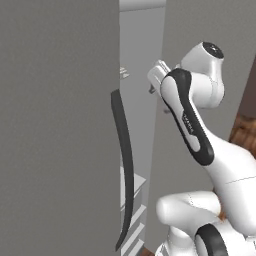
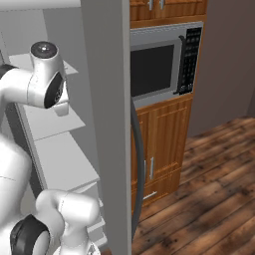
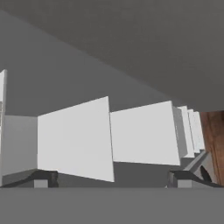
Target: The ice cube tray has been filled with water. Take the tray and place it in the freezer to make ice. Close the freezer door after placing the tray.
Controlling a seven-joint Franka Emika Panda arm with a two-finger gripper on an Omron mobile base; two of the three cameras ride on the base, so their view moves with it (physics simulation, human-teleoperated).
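Tray not seen from where I look; freezer (image 2: 55,149) open, white shelves (image 3: 74,140) ahead, my claw (image 3: 111,179) spread and empty inside it; step in hand, by my judgement, withdrawal; next, swing door (image 1: 55,125) shut by handle (image 1: 125,170).

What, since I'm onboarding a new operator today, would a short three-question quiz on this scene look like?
1. True or false: the tool is shut.
2. Which appliance sits in the wooden cabinets in the right base view? A) microwave B) toaster C) kettle
3. In the hand view, what lies just ahead of the tool?

Key: 1. False, its tips stand wide apart with nothing between them. 2. A. 3. White shelves.
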